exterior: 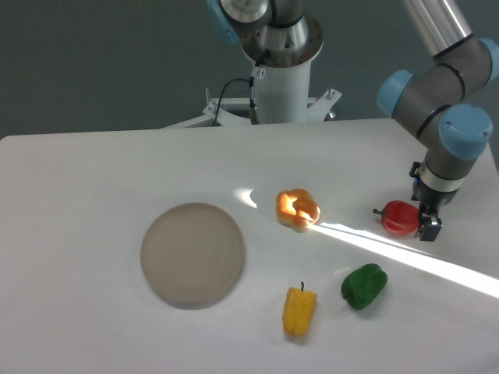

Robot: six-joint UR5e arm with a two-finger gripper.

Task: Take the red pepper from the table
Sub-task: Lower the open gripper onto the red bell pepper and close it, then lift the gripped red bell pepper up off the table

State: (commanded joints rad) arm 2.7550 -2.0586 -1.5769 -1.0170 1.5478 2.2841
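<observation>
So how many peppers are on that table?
4. The orange pepper sits near the middle, the red pepper to its right beside the gripper, the green pepper below that, the yellow pepper lowest. None seem hidden.
</observation>
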